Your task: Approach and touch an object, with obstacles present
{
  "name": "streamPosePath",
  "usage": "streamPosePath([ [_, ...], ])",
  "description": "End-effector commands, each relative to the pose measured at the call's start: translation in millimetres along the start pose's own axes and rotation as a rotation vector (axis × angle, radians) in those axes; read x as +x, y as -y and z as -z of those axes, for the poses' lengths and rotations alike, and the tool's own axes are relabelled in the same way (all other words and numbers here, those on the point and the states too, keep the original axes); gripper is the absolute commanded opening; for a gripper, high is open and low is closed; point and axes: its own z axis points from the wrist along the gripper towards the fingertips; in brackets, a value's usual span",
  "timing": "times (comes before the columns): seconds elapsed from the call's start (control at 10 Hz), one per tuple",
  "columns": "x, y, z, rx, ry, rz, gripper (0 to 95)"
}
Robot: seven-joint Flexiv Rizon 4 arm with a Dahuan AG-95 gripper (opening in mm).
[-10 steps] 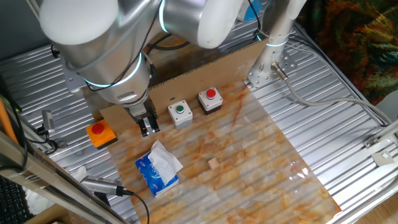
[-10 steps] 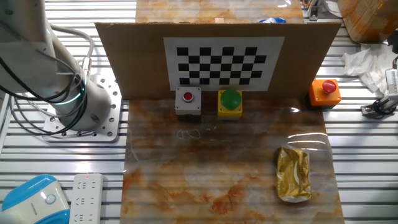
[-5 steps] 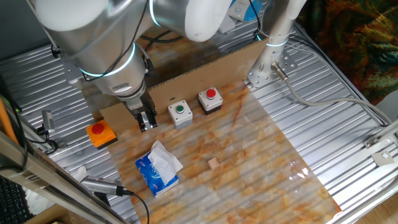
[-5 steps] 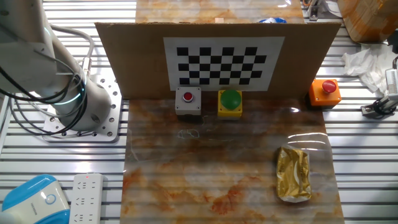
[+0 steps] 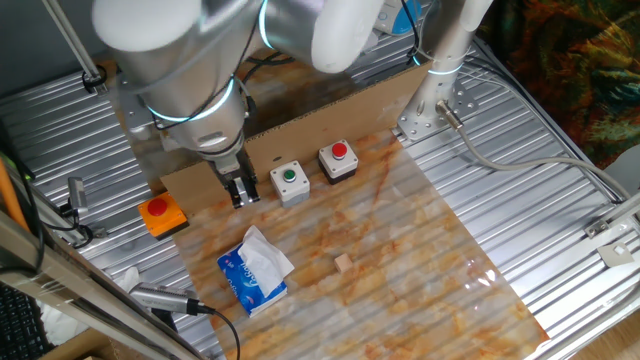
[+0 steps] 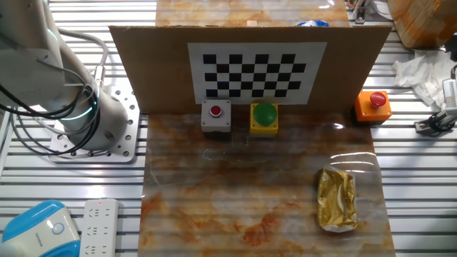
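Here gripper (image 5: 243,194) points down beside upright green button box (image 5: 290,183).

One fixed view looks steeply down from high above the robot's side, the arm (image 5: 190,70) filling its upper left, with the marbled board (image 5: 400,250) running diagonally toward the lower right. The other fixed view sits lower on the opposite side, facing a cardboard wall (image 6: 250,64) that carries a checkerboard (image 6: 257,71). Both views share the board and the orange button box (image 5: 162,215) (image 6: 373,106), seen from opposite sides of the wall.
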Motion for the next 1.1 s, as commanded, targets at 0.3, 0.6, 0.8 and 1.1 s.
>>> streamPosePath([
  [0.3, 3.5, 12.6, -19.4, -0.008, 0.012, 0.006, 0.0],
  [0.6, 3.8, 20.4, -40.2, -0.012, 0.026, 0.014, 0.0],
  [0.8, 0.5, 19.2, -48.7, -0.013, 0.032, 0.013, 0.0],
  [1.1, -5.8, 15.6, -68.0, -0.012, 0.047, 0.012, 0.0],
])
